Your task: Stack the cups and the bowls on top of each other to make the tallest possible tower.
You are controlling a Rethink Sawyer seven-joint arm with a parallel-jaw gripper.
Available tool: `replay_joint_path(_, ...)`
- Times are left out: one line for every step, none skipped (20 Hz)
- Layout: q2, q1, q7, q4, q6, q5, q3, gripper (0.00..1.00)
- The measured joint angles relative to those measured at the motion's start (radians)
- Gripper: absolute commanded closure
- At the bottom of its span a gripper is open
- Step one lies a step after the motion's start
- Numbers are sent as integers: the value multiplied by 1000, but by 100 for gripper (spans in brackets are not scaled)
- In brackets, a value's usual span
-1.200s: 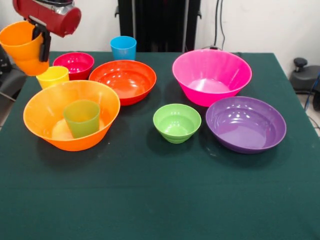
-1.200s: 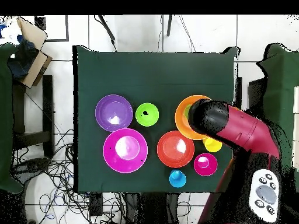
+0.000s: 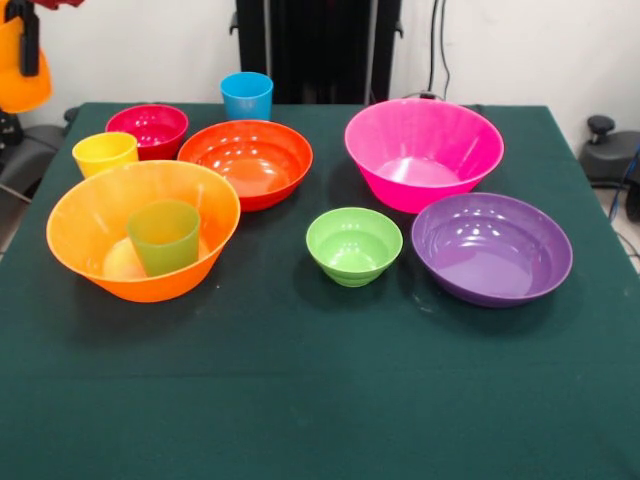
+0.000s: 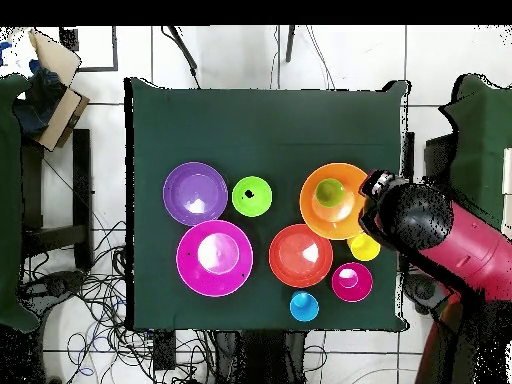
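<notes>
My gripper [image 3: 27,55] is at the top left corner of the front view, shut on the orange cup [image 3: 16,88], which hangs high above and beyond the table's left edge. The large orange bowl [image 3: 90,215] stands at the near left with the green cup [image 3: 165,235] upright inside it. The yellow cup [image 3: 105,152] stands just behind that bowl, and the blue cup [image 3: 247,95] stands at the far edge. In the overhead view the arm [image 4: 440,235] is right of the orange bowl [image 4: 312,205] and hides the gripper.
The crimson bowl [image 3: 148,128] and the red-orange bowl [image 3: 245,160] stand behind the orange bowl. The pink bowl [image 3: 423,152], the purple bowl [image 3: 490,247] and the light green bowl [image 3: 353,243] stand on the right half. The table [image 3: 300,400] is covered in green cloth.
The gripper has moved up and left in the front view with the orange cup. In the overhead view the arm has drawn back to the right, uncovering the orange bowl.
</notes>
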Motion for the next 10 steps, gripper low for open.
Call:
replay_joint_path(-1, 0, 0, 3, 0, 0, 5, 100)
replay_joint_path(-2, 0, 0, 7, 0, 0, 12, 100)
replay_joint_path(-2, 0, 0, 11, 0, 0, 23, 100)
replay_joint_path(-2, 0, 0, 14, 0, 0, 33, 100)
replay_joint_path(-2, 0, 0, 15, 0, 0, 37, 100)
replay_joint_path(-2, 0, 0, 16, 0, 0, 41, 100)
replay_joint_path(2, 2, 0, 16, 0, 0, 47, 100)
replay_joint_path(5, 3, 0, 16, -1, 0, 48, 100)
replay_joint_path(9, 5, 0, 16, -3, 0, 50, 100)
replay_joint_path(15, 8, 0, 16, -8, 0, 52, 100)
